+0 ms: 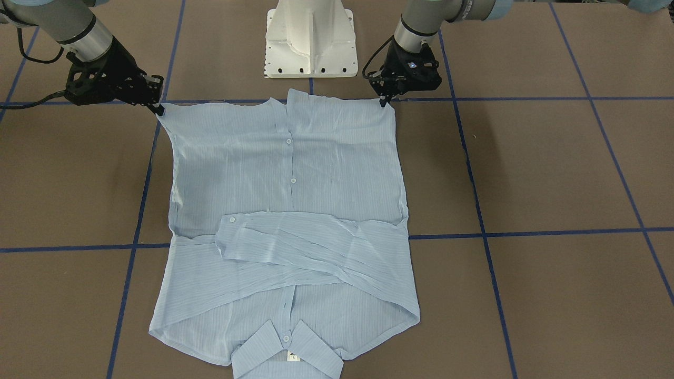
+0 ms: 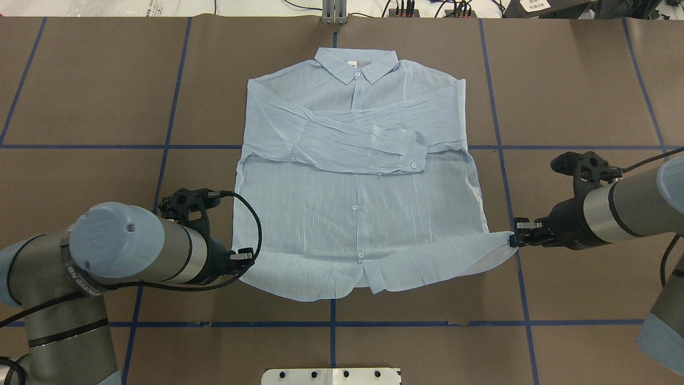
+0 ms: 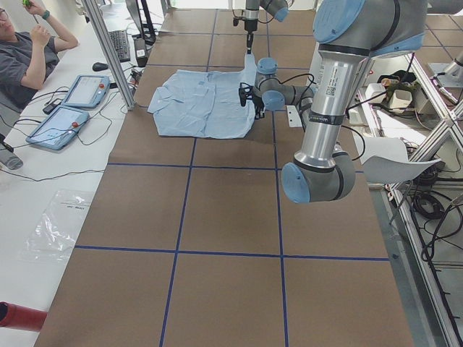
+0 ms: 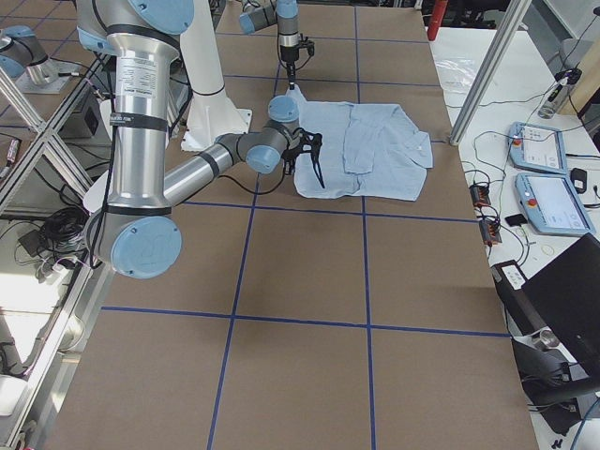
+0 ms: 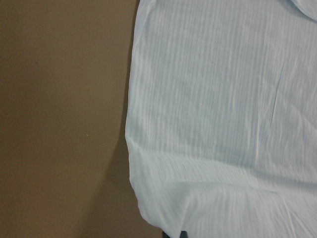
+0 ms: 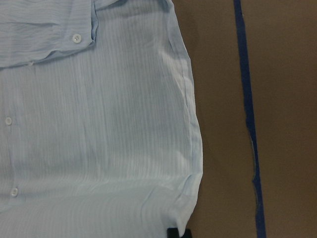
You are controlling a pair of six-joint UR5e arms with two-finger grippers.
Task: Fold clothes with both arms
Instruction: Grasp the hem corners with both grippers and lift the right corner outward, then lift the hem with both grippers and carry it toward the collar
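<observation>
Collar [image 1: 287, 350] and white neck label [image 1: 293, 358] of the thin light-blue striped button-up shirt [image 1: 295, 173] lie closest in the front-facing view; the shirt rests on the brown bench with blue tape lines [image 1: 553, 173], sleeves [image 1: 295, 247] crossed over its chest; overhead, the left arm [image 2: 128, 248] and right arm [image 2: 614, 208] sit at the hem corners, jaws clamped on cloth, the right corner stretched sideways; each wrist view shows only fabric, bench and a dark fingertip [image 6: 172, 233].

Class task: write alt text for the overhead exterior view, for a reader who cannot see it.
A light-blue shirt lies buttoned-side up on a brown table, sleeves folded across its chest. The left gripper and right gripper each pinch a hem corner.
</observation>
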